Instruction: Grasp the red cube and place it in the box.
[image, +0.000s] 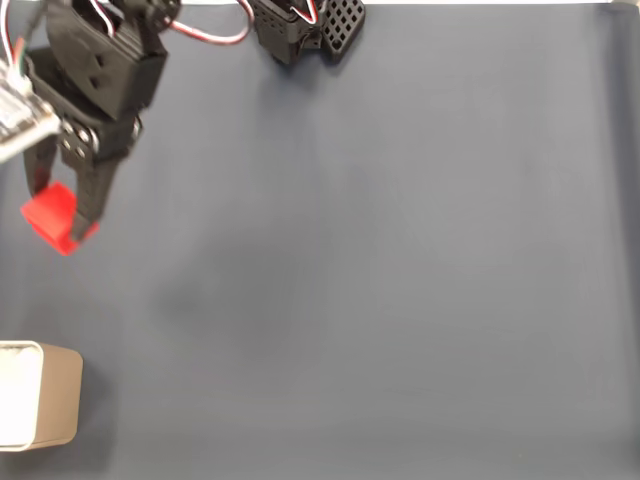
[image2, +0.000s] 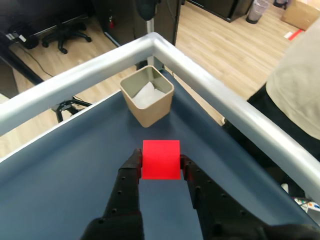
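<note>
The red cube (image: 50, 216) (image2: 160, 159) sits between the two black fingers of my gripper (image: 62, 205) (image2: 160, 162), which is shut on it. In the fixed view the cube is at the far left, under the arm's black wrist. It looks lifted off the blue mat, though the height is hard to judge. The box (image: 58, 396) (image2: 147, 96), tan with a white inside, stands at the lower left edge of the fixed view. In the wrist view it is straight ahead of the cube, near the table's corner.
A dark blue mat (image: 380, 280) covers the table. The arm's black base (image: 300, 28) is at the top of the fixed view. A metal rail (image2: 215, 95) borders the table in the wrist view, and a person in a light shirt (image2: 300, 85) stands beyond it at right.
</note>
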